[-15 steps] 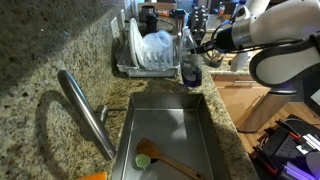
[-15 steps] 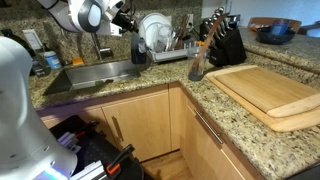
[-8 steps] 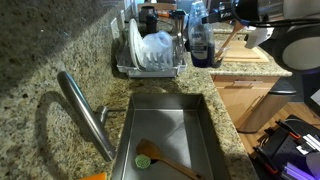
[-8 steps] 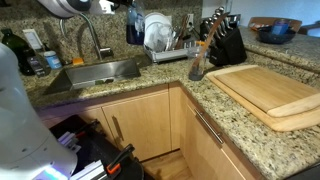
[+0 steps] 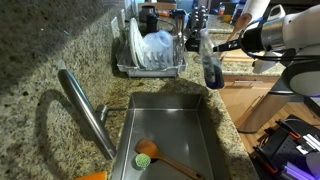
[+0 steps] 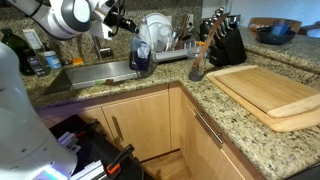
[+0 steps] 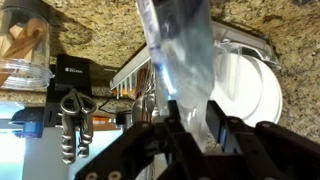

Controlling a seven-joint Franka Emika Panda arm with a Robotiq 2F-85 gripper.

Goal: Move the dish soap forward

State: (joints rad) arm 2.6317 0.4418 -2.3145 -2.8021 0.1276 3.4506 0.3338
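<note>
The dish soap (image 5: 210, 62) is a slim dark blue bottle with a paler, clearish end. My gripper (image 5: 224, 50) is shut on it and holds it tilted over the counter strip between the sink (image 5: 200, 125) and the dish rack (image 5: 150, 68). In the exterior view from the front the dish soap (image 6: 142, 55) hangs from my gripper (image 6: 128, 28) beside the sink's end. In the wrist view the dish soap (image 7: 178, 50) runs up from between my fingers (image 7: 185, 125). I cannot tell whether its lower end touches the counter.
A green scrubber and a wooden spoon lie in the sink. The faucet (image 5: 85, 112) stands beside it. White plates (image 6: 155, 30) fill the rack. A utensil cup (image 6: 197, 66), knife block (image 6: 226, 42) and cutting board (image 6: 268, 92) stand along the counter.
The dish soap was lifted from beside the rack, carried up, and has now come down again, tilted and closer to the counter's front edge.
</note>
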